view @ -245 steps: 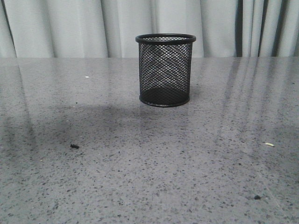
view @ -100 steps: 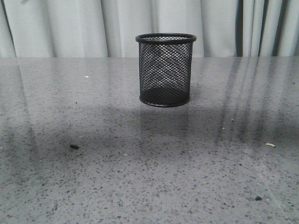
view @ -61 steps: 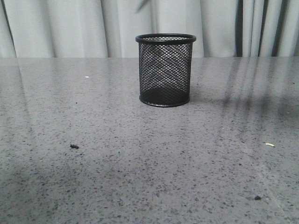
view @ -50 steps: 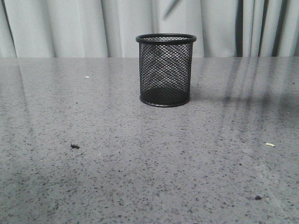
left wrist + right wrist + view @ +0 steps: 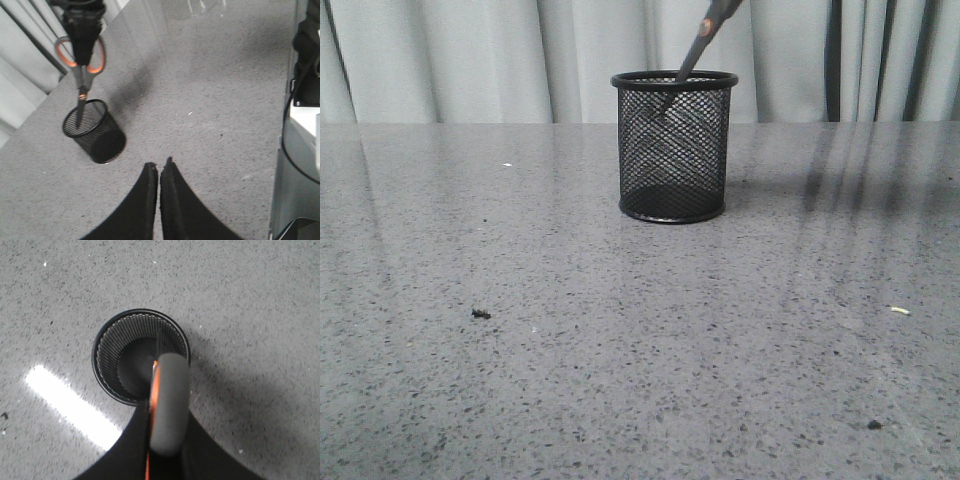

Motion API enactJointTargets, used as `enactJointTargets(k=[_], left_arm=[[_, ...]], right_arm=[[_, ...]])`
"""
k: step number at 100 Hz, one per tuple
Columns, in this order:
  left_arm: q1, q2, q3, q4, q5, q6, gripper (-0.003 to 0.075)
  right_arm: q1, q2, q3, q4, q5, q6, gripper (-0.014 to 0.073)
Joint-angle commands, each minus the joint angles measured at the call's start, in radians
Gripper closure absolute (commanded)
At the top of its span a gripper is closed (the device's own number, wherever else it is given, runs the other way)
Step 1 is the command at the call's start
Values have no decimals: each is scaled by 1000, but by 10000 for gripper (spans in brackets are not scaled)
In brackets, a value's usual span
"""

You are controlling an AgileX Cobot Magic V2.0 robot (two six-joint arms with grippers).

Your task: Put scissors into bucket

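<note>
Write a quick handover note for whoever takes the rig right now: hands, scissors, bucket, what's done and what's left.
Right hand: shut on the scissors, gripping them at the handles, blades pointing down.
Left hand: shut, holding nothing, back from the bucket.
Bucket: upright on the table, nothing else visible inside.
Done: scissors picked up and brought over the bucket; the blade tips are already just inside the rim.
Left: lower further, open the right hand to release, then pull away. The scissors look longer than the bucket is tall, so expect the handles to stick out.
</note>
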Motion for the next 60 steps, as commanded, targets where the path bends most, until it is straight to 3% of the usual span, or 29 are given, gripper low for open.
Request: enactJointTargets(k=[1, 33, 42, 60], left_arm=[[-4, 4, -8, -62, -69, -17, 740], [-4, 1, -3, -62, -69, -19, 740], [-4, 1, -3, -62, -69, -19, 740], [-4, 1, -3, -62, -82, -19, 740]], right_arm=[[-4, 17, -88, 0, -30, 1, 657], [8, 118, -156, 5, -1, 1, 640], [10, 119, -156, 6, 0, 1, 556], [10, 119, -156, 9, -2, 1, 305]])
